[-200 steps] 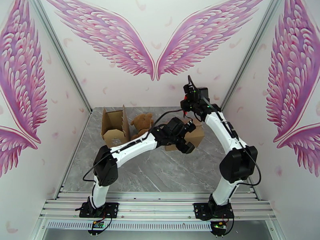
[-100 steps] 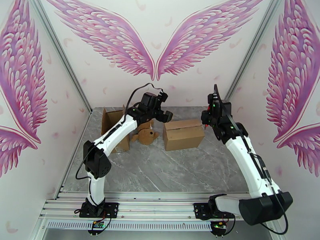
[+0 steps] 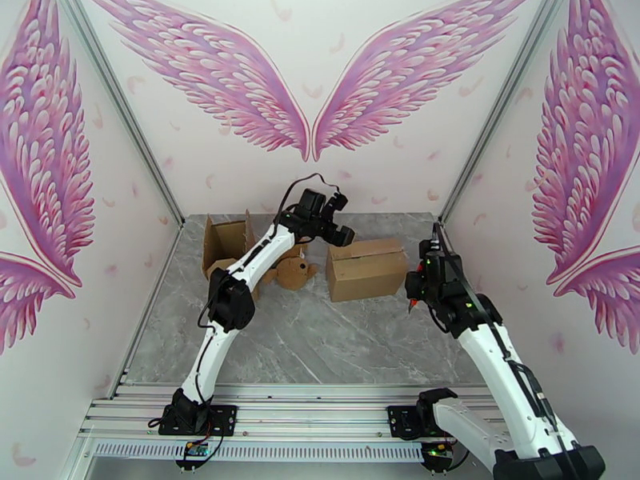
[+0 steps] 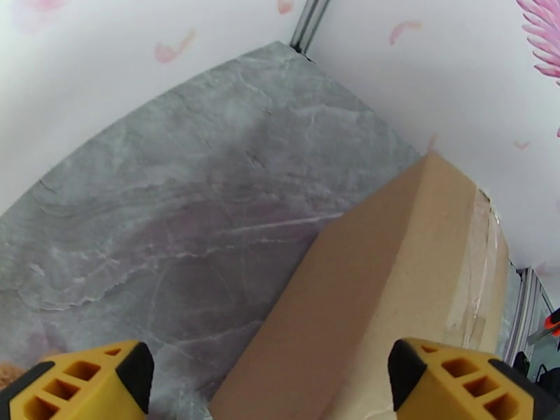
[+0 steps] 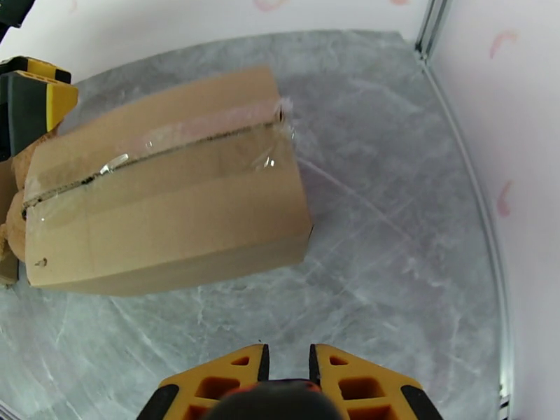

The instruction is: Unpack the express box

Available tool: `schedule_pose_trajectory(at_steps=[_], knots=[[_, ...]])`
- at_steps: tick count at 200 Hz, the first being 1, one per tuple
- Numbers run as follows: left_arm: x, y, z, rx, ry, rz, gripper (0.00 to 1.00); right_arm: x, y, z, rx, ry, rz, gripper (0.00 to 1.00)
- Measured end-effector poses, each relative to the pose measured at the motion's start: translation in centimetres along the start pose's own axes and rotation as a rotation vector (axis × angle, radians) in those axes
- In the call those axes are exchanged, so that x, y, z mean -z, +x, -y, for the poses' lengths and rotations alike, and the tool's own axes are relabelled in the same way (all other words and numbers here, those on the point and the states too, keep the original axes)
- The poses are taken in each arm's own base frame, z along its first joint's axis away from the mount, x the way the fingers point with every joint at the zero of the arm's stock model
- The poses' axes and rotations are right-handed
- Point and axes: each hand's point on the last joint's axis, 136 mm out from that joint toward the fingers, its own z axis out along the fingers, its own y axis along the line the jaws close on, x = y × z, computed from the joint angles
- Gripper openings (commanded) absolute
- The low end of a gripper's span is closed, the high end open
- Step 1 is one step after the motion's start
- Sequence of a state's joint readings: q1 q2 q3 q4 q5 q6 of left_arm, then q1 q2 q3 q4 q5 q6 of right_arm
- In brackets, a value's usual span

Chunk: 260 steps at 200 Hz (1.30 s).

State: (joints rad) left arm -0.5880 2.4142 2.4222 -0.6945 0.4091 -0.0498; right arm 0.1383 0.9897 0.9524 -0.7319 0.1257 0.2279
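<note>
Two arms flank a taped cardboard express box (image 3: 366,270), which lies closed near the middle of the grey marble surface (image 3: 320,346), with a dark slit along its tape seam (image 5: 161,152). The left pincer (image 3: 342,218) hovers spread wide above the box's far left corner. The right pincer (image 5: 288,355), off the box's right end, is narrow and appears to grip a small red-tipped tool (image 3: 413,306), probably a cutter. A teddy bear (image 3: 292,272) lies just left of the box. Risk: if the tape is not fully slit, a lifted flap could drag the light box into the bear.
</note>
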Motion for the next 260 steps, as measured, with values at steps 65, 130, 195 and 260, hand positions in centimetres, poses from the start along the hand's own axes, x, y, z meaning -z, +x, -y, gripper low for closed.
schedule_pose_trajectory(at_steps=[65, 130, 195, 260], knots=[[-0.8, 4.1, 2.0, 0.059, 0.146, -0.078, 0.89, -4.3, 0.0, -0.8, -0.084, -0.013, 0.001, 0.00], [1.9, 7.8, 5.8, 0.091, 0.243, -0.146, 0.89, -7.4, -2.9, -1.2, -0.089, 0.016, 0.037, 0.00], [3.2, 11.7, 12.3, 0.049, 0.326, -0.249, 0.89, -10.0, -8.4, -3.9, -0.094, -0.065, 0.098, 0.01], [4.7, 13.2, 13.4, 0.027, 0.297, -0.297, 0.89, -10.6, -10.3, -6.1, -0.066, -0.159, 0.099, 0.04]])
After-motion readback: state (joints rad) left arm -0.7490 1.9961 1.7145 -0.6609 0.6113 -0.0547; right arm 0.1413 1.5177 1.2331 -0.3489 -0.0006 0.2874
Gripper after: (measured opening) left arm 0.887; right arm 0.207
